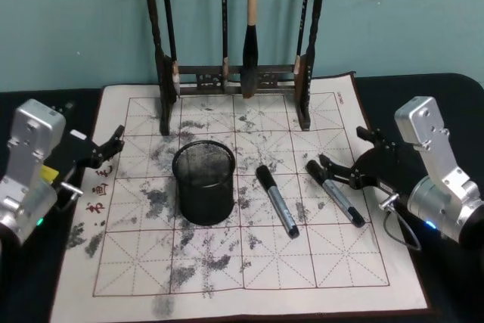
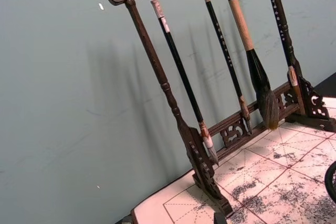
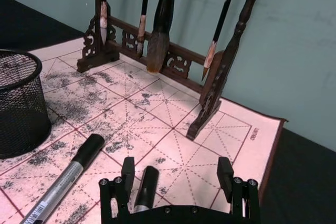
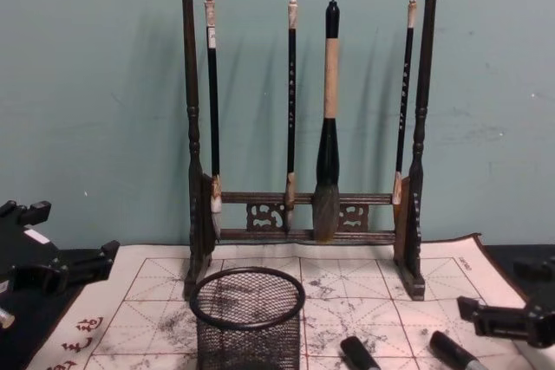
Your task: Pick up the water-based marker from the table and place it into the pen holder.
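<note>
Two black-capped, grey-barrelled markers lie on the ink-stained mat (image 1: 227, 262): one in the middle (image 1: 276, 200), one farther right (image 1: 335, 191). My right gripper (image 1: 340, 149) is open and low over the cap end of the right marker (image 3: 146, 187). That cap lies between the fingers, close to one finger (image 3: 127, 174), and nothing is gripped. The middle marker (image 3: 68, 174) lies beside it. The black mesh pen holder (image 1: 203, 194) stands upright left of the markers, also in the chest view (image 4: 247, 318). My left gripper (image 1: 98, 160) rests open at the mat's left edge.
A tall dark wooden brush rack (image 1: 234, 73) with several hanging brushes stands along the back of the mat, behind the pen holder. Black tabletop (image 1: 446, 88) borders the mat on both sides. A teal wall rises close behind the rack.
</note>
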